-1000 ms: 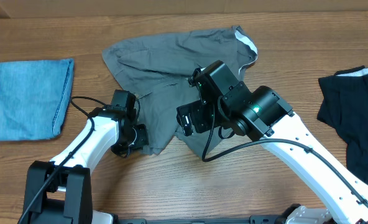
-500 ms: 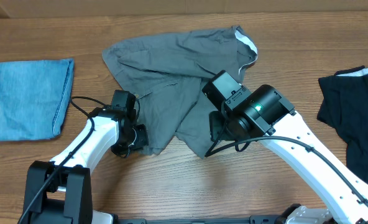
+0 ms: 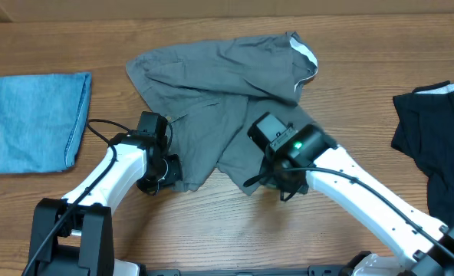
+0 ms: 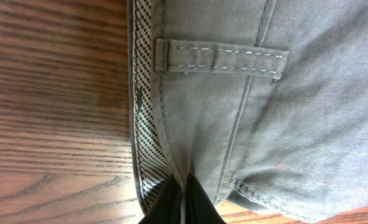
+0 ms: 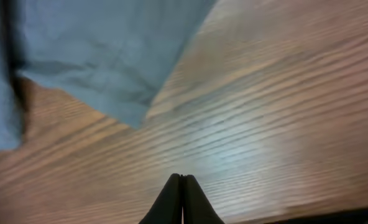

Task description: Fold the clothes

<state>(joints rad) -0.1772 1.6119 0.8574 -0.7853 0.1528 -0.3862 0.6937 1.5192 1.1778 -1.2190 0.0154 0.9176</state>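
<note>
The right arm has come down from the middle of the plain, thin and wrinkly mid-grey garment [image 3: 212,80] to its lower edge, in the lower centre of the overhead view. On the way the right fingers [image 5: 169,208], which were spread wide a second ago, have closed. In the right wrist view they are pressed together with only the bare wooden desk [image 3: 365,46] in front of them. A corner of cloth lies in the upper left of that view, apart from the tips, so I judge that they closed on nothing and this side must be gripped again.

The left arm has not moved. The left fingers [image 4: 170,208] pinch the waistband at the lower left edge of the garment, just below the stitched grey belt loop [image 4: 221,57]. The garment itself keeps the same shape, spread unfolded in the upper centre of the desk, so no fold is made yet.

In the overhead view the right arm covers its own fingers and the lower right edge of the garment. The right wrist view is blurred. The black garment [image 3: 434,130] is cut off at the right edge.
</note>
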